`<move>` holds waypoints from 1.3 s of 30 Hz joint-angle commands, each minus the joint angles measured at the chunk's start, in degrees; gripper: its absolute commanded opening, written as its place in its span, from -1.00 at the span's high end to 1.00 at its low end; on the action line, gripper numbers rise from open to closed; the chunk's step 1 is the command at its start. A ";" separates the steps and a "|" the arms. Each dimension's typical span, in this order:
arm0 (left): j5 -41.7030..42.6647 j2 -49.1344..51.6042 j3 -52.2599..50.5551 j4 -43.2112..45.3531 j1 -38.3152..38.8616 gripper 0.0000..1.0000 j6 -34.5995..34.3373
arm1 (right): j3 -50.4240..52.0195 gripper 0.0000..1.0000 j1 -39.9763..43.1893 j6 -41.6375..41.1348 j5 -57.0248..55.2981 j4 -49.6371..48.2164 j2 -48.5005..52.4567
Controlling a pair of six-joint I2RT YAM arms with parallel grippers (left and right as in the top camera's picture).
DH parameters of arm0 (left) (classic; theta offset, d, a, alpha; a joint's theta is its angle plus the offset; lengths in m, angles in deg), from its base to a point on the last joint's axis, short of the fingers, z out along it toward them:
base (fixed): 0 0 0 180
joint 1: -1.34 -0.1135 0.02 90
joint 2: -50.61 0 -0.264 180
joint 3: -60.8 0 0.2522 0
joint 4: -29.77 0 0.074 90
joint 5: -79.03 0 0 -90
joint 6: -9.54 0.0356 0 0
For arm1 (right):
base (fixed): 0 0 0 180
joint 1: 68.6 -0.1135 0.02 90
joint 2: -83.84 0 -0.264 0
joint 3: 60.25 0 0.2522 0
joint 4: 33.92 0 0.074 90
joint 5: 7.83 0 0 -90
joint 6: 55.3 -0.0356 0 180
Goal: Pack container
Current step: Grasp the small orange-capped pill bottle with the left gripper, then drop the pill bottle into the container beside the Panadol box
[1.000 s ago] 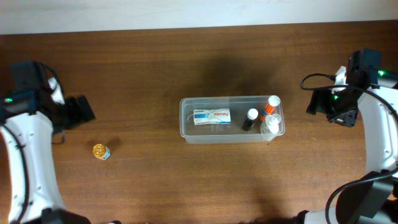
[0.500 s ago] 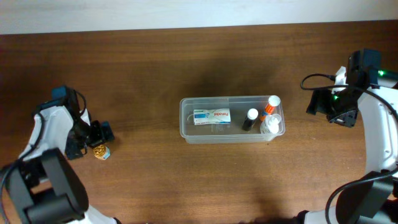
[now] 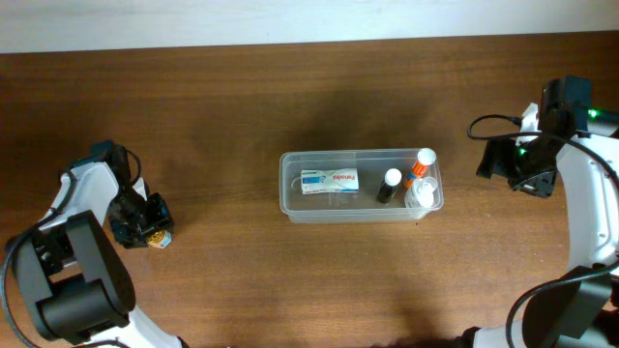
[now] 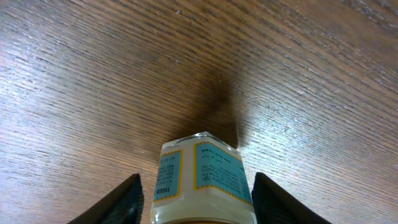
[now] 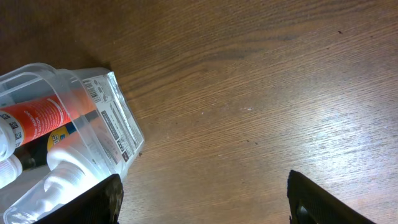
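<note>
Left claw (image 4: pixel 196 190) spread open astride small jar (image 4: pixel 203 171) (not yet pinched), right claw (image 5: pixel 205 193) open, empty, near container (image 3: pixel 288 196), wooden bench (image 3: pixel 242 116)

I count one wooden table (image 3: pixel 290 106) and one clear container (image 3: pixel 286 186). Inside the container I count four items: one white-and-blue pack (image 3: pixel 329 181), one black bottle (image 3: pixel 389 186) with a white cap, one orange tube (image 3: pixel 421 162) and one clear bottle (image 3: pixel 420 196). Outside it I count one gold-lidded jar (image 3: pixel 159 236). Grippers, two: the left gripper (image 3: pixel 145 220) and the right gripper (image 3: pixel 486 159).
</note>
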 commanded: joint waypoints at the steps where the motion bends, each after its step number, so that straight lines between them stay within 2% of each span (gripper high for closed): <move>1: 0.83 0.46 -0.39 -0.39 -0.17 -0.04 -0.15 | -0.02 -0.53 0.31 -0.15 0.11 -0.02 -0.11; 8: 0.83 0.46 -0.37 -1.20 -0.17 0.36 -0.15 | -0.02 -0.53 0.31 -0.15 0.11 0.00 -0.11; 14: 0.92 0.39 0.81 -2.27 -0.04 0.46 -0.81 | -0.02 -0.53 0.33 -0.15 0.11 0.00 -0.11; 20: 1.20 -1.11 10.16 -10.29 4.31 0.48 -1.55 | -0.02 -0.53 0.33 -0.15 0.11 -0.09 -0.11; 24: 1.22 -4.72 17.77 -13.73 11.10 0.48 -1.40 | -0.02 -0.53 0.31 -0.15 0.11 -0.13 -0.11; 28: 1.18 -8.81 23.56 -13.18 20.46 0.48 -1.33 | -0.02 -0.53 0.31 -0.15 0.11 -0.13 -0.11; 33: 1.09 -10.91 25.62 -6.91 33.83 0.48 2.12 | -0.02 -0.53 0.31 -0.15 0.11 -0.15 -0.11; 39: 0.35 -7.61 25.62 0.00 47.54 0.49 4.42 | -0.02 -0.54 0.31 -0.15 0.13 -0.13 -0.11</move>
